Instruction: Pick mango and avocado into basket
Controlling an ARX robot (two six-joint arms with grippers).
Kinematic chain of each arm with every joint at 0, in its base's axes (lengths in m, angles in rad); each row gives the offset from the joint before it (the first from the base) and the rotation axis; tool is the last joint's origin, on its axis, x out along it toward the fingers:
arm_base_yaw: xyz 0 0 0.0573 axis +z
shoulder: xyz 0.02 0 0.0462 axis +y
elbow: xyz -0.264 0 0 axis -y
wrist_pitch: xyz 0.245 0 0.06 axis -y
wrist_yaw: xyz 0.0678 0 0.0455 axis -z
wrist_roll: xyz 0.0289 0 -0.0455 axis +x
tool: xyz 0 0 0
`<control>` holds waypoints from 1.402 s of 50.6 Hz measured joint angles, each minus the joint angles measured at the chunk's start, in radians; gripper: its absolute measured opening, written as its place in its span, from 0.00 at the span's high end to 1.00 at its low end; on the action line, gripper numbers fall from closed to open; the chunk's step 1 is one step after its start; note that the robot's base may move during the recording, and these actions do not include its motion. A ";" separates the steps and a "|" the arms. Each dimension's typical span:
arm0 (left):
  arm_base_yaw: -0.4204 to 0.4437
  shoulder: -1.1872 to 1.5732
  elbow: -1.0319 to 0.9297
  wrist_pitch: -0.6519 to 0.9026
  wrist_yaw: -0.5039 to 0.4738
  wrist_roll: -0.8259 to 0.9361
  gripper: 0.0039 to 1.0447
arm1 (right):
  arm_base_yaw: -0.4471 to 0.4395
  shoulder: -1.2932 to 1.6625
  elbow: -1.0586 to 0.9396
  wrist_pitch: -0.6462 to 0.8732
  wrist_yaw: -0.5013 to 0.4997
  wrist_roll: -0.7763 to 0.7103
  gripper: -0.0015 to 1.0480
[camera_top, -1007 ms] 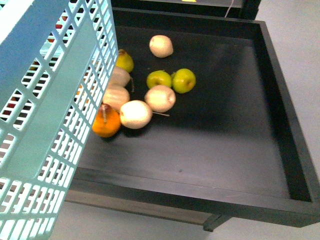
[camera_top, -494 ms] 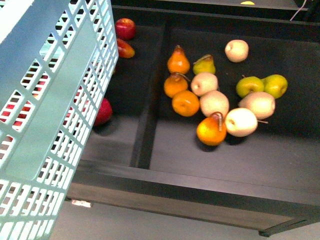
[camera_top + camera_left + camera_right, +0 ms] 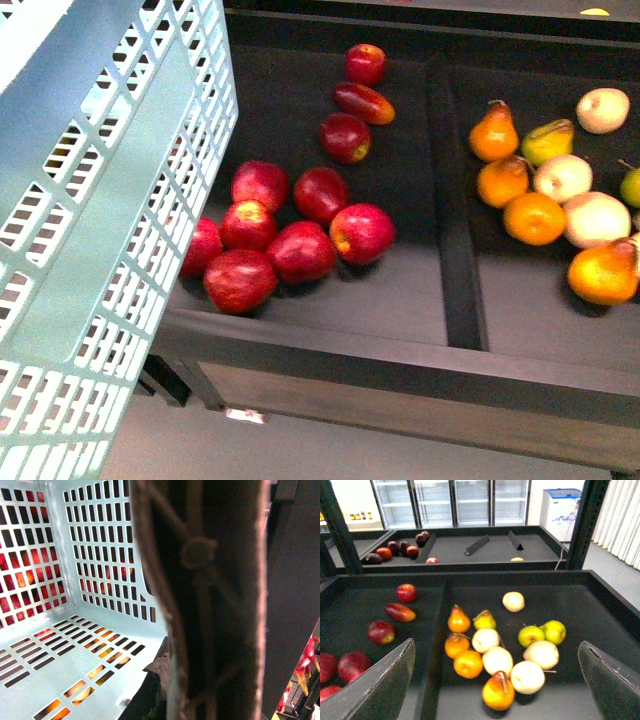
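While the basket point(image 3: 100, 220) fills the near left of the front view, tilted, its slotted wall covers the left end of the black bench point(image 3: 400, 375) and half hides one apple. In the left compartment we count ten red fruits. Nine are round red apples point(image 3: 300, 250), seven bunched near the basket and two farther back. The tenth is a long red-and-yellow fruit point(image 3: 364, 102) lying between those two.

A raised divider point(image 3: 455, 250) parts them from the right compartment, where the right wrist view shows twelve fruits:
- two orange pears point(image 3: 459, 620)
- two rounder orange fruits point(image 3: 468, 663)
- one yellow-green pear point(image 3: 485, 620)
- five pale cream apples point(image 3: 513, 601)
- two green apples point(image 3: 554, 632)

None of these is the mango; that is the long red-and-yellow fruit in the left compartment.

The right gripper point(image 3: 495, 643) hangs in front of this compartment, jaws wide, with nothing between them. The left wrist view looks into the basket, with red and orange showing through its slots. A blurred dark brown band point(image 3: 210, 605) close to the lens covers the left gripper, so we cannot tell how its jaws stand.

Farther off, a second bench point(image 3: 485, 547) carries a cluster of dark red fruits point(image 3: 395, 550), too small to count, and one small yellow thing point(image 3: 517, 559). Behind it stand glass-door fridges point(image 3: 470, 500) and a white chest freezer point(image 3: 561, 505).
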 joint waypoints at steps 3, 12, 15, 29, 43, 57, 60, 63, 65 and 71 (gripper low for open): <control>0.000 0.000 0.000 0.000 0.000 0.000 0.96 | 0.000 0.000 0.000 0.000 -0.003 0.000 0.08; 0.000 0.000 0.000 0.000 -0.002 0.000 0.96 | 0.000 0.000 0.000 0.000 -0.003 0.000 0.08; 0.000 0.000 0.000 0.000 -0.002 0.000 0.96 | 0.000 0.000 0.000 0.000 -0.002 -0.001 0.08; 0.000 0.000 0.000 0.000 -0.001 0.001 0.96 | 0.000 0.000 0.000 0.000 -0.002 0.000 0.08; 0.000 0.000 0.000 0.000 -0.002 0.001 0.96 | 0.000 0.000 0.000 0.000 -0.001 0.000 0.08; 0.000 0.000 0.000 0.000 -0.001 0.000 0.96 | 0.000 -0.001 0.000 0.000 -0.003 0.000 0.08; 0.000 0.000 0.000 0.000 -0.001 -0.001 0.96 | 0.000 -0.001 0.000 0.001 -0.001 -0.001 0.08; 0.000 0.000 0.000 0.000 -0.002 0.000 0.96 | 0.000 -0.001 0.000 0.000 0.000 0.000 0.08; 0.000 0.000 0.000 0.000 -0.003 0.001 0.96 | 0.000 -0.001 0.000 0.000 -0.003 0.000 0.08; 0.000 0.000 0.000 0.000 -0.001 0.000 0.96 | 0.000 -0.001 0.000 0.000 0.001 -0.001 0.08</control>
